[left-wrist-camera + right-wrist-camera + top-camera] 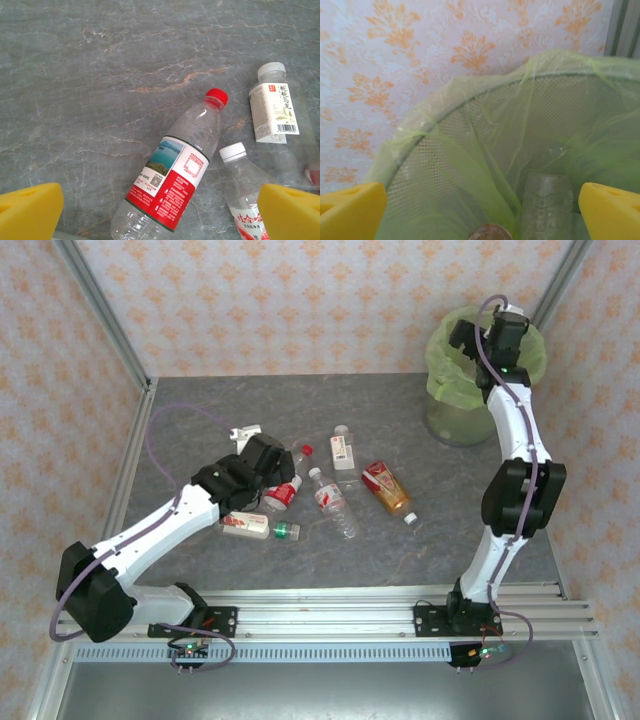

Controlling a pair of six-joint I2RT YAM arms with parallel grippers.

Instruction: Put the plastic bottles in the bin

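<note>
I count six bottles on the table (450, 530): one red-cap bottle (285, 491), one white-cap bottle (333, 503), one white-label bottle (343, 449), one orange bottle (386, 488), one green-cap bottle (250, 527), one white-and-orange-label bottle. One bin (455, 390) stands at two o'clock. Inside it I make out one clear bottle (545, 210); one brownish round thing (490, 233) beside it I cannot name.

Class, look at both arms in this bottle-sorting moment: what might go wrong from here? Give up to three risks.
1. The open left gripper hangs over the red-capped bottle, but a white-capped bottle lies close beside it; closing may catch or knock both.
2. Both lie on their sides, so a nudged one could roll away.
3. The open right gripper sits at the bin mouth; the loose green bag might snag a finger.
</note>
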